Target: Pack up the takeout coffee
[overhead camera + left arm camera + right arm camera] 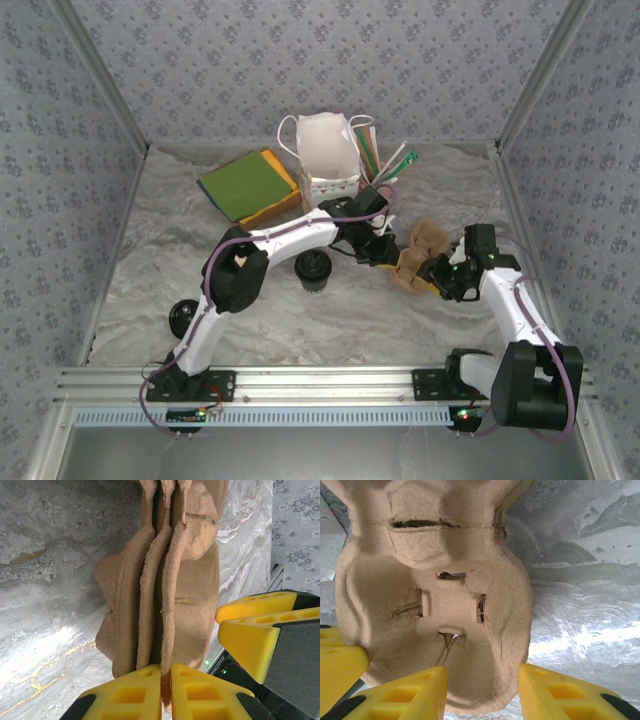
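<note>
Coffee cup [313,270], lidded, stands unpacked near our left gripper [165,680], to its left. That gripper pinches one layer of the pulp carrier stack [165,580]. Our right gripper [482,685] flanks the stack's end; we cannot tell whether it grips. All packing remains.

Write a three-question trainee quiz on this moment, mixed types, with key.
1. True or false: the left hand is shut on the pulp cup carriers.
2. The lidded coffee cup stands: A) in a carrier, B) on the table, C) inside a bag.
3. What lies near the left arm's base?
Key: 1 true; 2 B; 3 a loose black lid.
</note>
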`<state>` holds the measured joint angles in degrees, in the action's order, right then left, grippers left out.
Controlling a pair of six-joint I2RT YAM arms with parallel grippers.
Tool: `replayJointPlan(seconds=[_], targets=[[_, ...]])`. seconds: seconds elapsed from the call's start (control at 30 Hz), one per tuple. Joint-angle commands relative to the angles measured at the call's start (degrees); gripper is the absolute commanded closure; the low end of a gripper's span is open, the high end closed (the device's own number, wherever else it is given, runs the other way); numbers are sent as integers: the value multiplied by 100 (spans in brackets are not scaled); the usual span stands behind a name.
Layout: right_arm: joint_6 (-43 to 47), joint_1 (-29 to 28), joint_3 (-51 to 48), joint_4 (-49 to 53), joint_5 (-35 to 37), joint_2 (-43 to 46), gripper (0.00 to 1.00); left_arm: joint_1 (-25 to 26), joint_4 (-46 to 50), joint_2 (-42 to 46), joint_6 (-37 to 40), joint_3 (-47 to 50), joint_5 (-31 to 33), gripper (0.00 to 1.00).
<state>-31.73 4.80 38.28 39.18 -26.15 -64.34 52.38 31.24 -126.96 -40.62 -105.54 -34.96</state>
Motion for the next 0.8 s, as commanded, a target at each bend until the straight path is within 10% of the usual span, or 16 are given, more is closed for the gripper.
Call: replayJointPlan(seconds=[0.0, 0.77], targets=[[-35, 24, -6, 205, 219, 7, 59, -18, -35, 97, -19, -2, -138, 88], [-40, 22, -62, -220, -283, -164, 62, 0, 12, 14, 1, -32, -184, 88]])
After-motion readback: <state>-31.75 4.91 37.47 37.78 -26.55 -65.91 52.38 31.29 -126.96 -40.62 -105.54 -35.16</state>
